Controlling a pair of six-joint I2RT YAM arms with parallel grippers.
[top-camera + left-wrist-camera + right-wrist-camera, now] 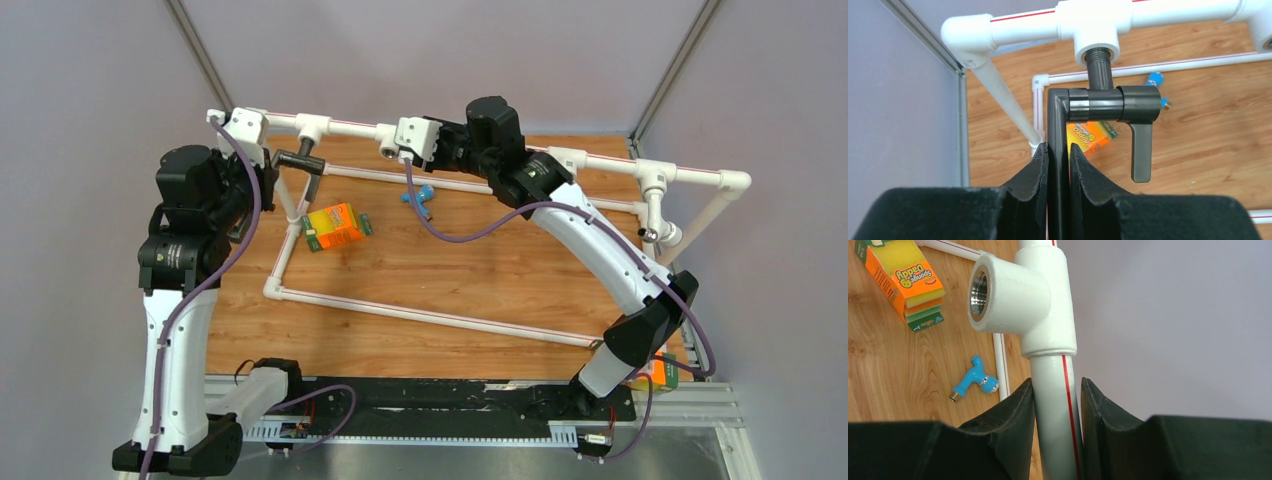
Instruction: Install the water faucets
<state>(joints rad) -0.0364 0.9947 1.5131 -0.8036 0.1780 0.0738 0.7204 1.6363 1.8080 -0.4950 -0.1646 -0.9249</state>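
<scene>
Left gripper (1058, 152) is clamped narrow on the long spout tube of the dark-brown L-shaped faucet (1103, 104), pads flat on either side, just below the elbow. The faucet sits at the far left of the white pipe frame (520, 155). Its threaded stem (1099, 70) is entered in the left tee socket (1097, 40), and its lever handle (1141, 150) hangs down.

Threads show below the socket, so probably not fully seated.

Right gripper (1057, 390) is closed around the frame's far rail just right of an open tee socket (980, 292) with a metal thread inside — looks like bracing.

A blue faucet (973, 380) lies loose on the table (450, 280), near the far rail. A Sponge Daddy pack (903, 280) lies to its left.

Handling, as judged:
- The faucet is rigid moulded plastic, light, smooth-skinned, and liable to slip under twist.
- The long tube gives good leverage — the present hold near the elbow suits turning.
- Avoid the lever, which likely pivots.
- Plastic threads could cross if the stem is canted.
</scene>
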